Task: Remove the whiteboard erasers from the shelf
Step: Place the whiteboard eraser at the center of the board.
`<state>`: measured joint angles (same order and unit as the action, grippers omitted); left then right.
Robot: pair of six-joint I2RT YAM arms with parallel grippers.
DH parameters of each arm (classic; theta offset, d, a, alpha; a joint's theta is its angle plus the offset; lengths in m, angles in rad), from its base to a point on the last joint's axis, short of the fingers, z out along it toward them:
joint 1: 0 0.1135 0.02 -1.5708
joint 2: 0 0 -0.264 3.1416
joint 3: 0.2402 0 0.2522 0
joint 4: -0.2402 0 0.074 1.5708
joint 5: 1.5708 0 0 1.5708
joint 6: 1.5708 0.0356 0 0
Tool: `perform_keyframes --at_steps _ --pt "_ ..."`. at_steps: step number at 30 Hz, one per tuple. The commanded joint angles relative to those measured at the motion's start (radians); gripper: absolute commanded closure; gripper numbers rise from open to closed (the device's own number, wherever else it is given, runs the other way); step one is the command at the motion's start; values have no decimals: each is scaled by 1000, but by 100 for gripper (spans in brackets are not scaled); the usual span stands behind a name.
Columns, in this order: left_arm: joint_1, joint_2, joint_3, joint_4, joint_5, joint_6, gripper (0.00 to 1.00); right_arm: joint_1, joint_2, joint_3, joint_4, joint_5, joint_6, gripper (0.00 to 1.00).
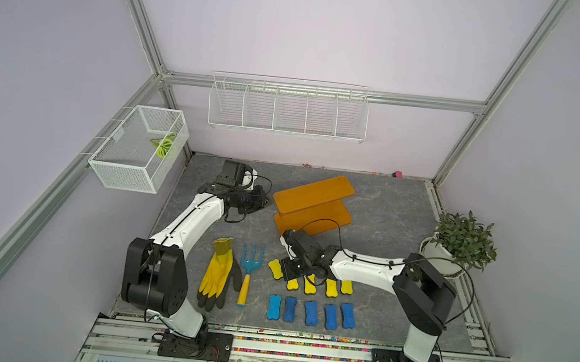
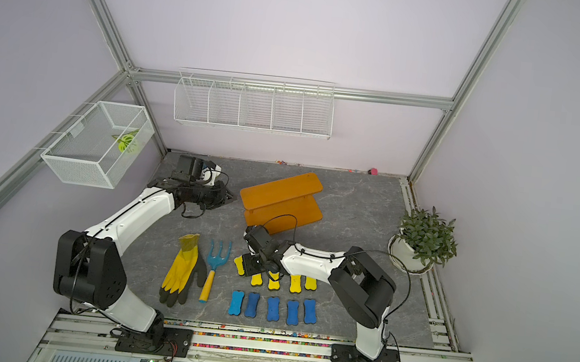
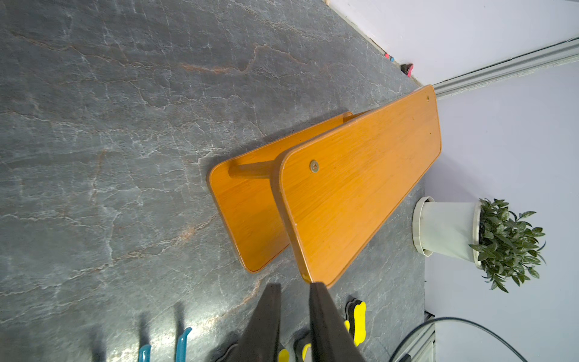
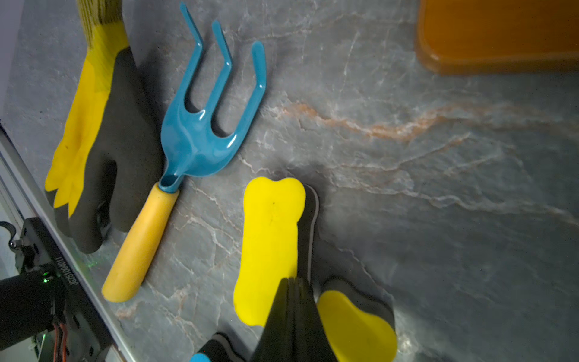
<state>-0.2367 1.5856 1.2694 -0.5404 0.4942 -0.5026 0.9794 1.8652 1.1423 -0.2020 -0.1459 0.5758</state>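
Found grey marbled tabletop (image 1: 389, 208) within lilac walls (image 1: 299, 23), whiteboard erasers (image 1: 310, 312) rowed in front of shelf (image 1: 313, 195). Confirmed left gripper (image 3: 294, 286) parted via left wrist view only, right gripper (image 4: 296, 280) clenched via right wrist view only.

Both top views: light was even, diffuse, from overhead; walls bright, shadows faint, detail sharp. Left wrist view: well lit, crisp; soft sheen lay on shelf (image 3: 360, 194) top board; fork (image 3: 183, 343) tines were blurred at frame edge. Right wrist view: dimmer, darker twd one side; shelf corner blurred, right gripper (image 4: 294, 280) out of focus, glints on fork, heavy shadow beside yellow eraser (image 4: 269, 244).
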Motion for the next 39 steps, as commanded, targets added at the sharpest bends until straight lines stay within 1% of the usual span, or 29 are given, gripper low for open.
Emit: perform_keyframes --at_steps 1,13,17,28,30,34,39 --pt "4 5 -6 -1 -7 19 77 11 11 13 -48 -36 -32 87" --pt "10 17 -2 -3 -9 22 78 22 3 9 -68 -78 -45 74" --pt "11 16 -2 -3 -14 22 78 27 -14 -10 -47 -96 -48 71" --pt "11 16 -2 -6 -17 23 77 38 -11 -5 -31 -144 -80 69" --pt "12 12 1 -7 -19 23 78 39 -28 -4 -45 -129 -95 69" --pt "13 0 -12 -7 -27 18 78 35 -86 -21 -39 -50 -152 69" --pt "15 -16 3 -36 -91 17 78 13 -44 46 -46 -26 -208 70"
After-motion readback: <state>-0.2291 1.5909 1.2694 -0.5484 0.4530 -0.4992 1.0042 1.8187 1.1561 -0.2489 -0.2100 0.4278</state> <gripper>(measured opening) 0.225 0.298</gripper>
